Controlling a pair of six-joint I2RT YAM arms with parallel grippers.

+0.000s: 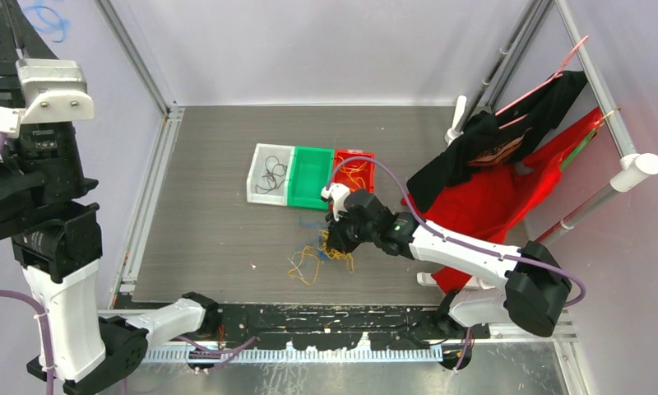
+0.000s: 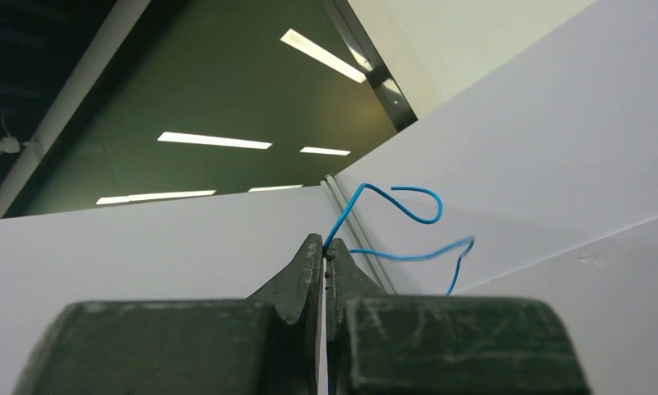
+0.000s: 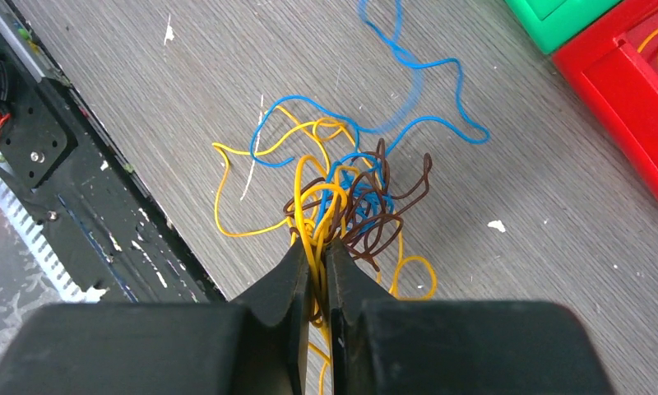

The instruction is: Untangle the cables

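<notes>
A tangle of yellow-orange, blue and dark brown cables (image 1: 322, 257) lies on the grey table near the front. In the right wrist view the tangle (image 3: 350, 193) bunches at my right gripper (image 3: 317, 247), which is shut on several yellow strands with brown loops beside them. In the top view my right gripper (image 1: 335, 240) sits over the tangle. My left gripper (image 2: 326, 247) is raised high at the far left, shut on a single blue cable (image 2: 391, 218) that curls in the air. This blue cable (image 1: 48, 20) also shows in the top view.
A white bin (image 1: 260, 193) with dark cables, a green bin (image 1: 309, 177) and a red bin (image 1: 367, 156) with yellow cables stand side by side behind the tangle. Red and black cloth (image 1: 490, 181) hangs on a rack at the right. A black rail (image 3: 71, 197) borders the table's front.
</notes>
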